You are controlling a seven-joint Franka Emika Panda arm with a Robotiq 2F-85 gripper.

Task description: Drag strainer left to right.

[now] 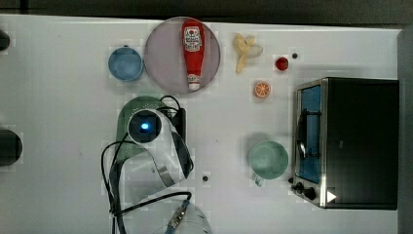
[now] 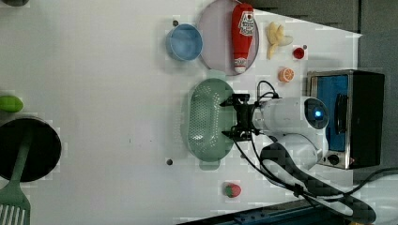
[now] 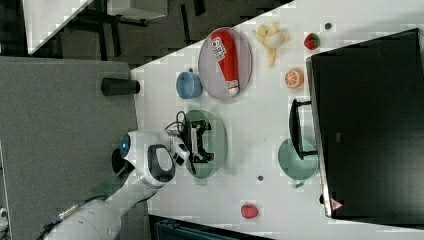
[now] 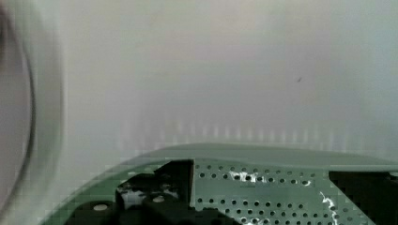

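I had the gripper spread wide over the strainer, grasping nothing; the drag remained undone.

On the white table there is one pale green oval perforated plastic strainer, one round mint-green mug, one small blue bowl and one grey round plate carrying one red ketchup bottle. Toy food counts one peeled banana, one orange half and two small red strawberries; there is one toaster oven
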